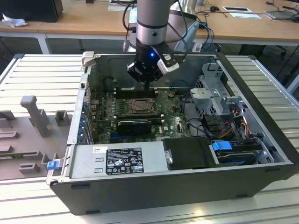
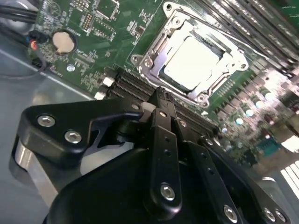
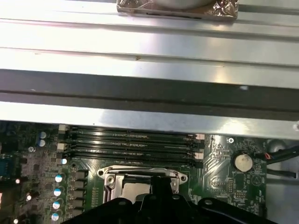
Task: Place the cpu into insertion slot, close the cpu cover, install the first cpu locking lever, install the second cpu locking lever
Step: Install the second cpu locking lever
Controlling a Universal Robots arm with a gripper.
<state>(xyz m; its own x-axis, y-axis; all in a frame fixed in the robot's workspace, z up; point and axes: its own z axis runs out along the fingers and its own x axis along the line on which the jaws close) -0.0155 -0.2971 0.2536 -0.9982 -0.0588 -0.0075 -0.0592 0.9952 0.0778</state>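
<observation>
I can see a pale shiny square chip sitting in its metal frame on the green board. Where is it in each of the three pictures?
Exterior view: the cpu sits mid-board, just below the end effector.
Second wrist view: cpu, beyond the black end effector.
First wrist view: cpu, partly hidden by the end effector.
Shared landmark: the memory slots, alongside the socket.

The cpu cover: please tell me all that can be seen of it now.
The cpu cover is a thin square frame of shiny grey metal with a square window, through which the pale face of the cpu shows. In the second wrist view it lies flat over the insertion slot, closed, on the green circuit board, beside the long black memory slots. The claw hovers near one edge; whether it touches the cover cannot be told.
</observation>
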